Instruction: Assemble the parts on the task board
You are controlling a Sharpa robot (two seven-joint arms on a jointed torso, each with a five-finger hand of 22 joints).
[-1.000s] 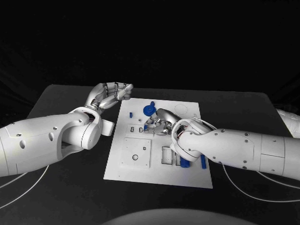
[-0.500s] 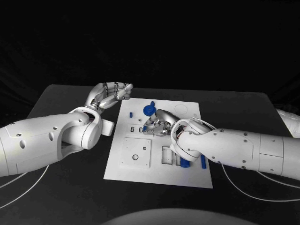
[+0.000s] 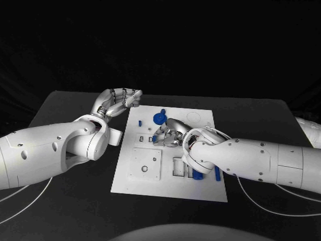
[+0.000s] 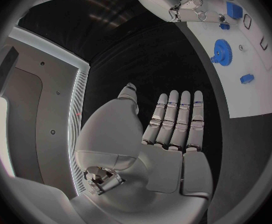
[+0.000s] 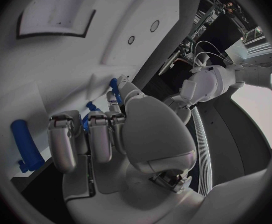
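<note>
The white board (image 3: 168, 173) lies in the middle of the black table (image 3: 66, 105). The right hand (image 3: 172, 132) is down on the middle of the board, its fingers (image 5: 101, 134) curled in around a small blue piece (image 5: 115, 87). I cannot tell if it really holds that piece.

The left hand (image 3: 119, 102) is up over the table, just past the far left corner of the board. Its fingers (image 4: 176, 119) are close together and half curled, and hold nothing.

A round blue wheel (image 3: 160, 118) sits on the far part of the board. A blue stick (image 3: 217, 173) lies near the board's right edge.
</note>
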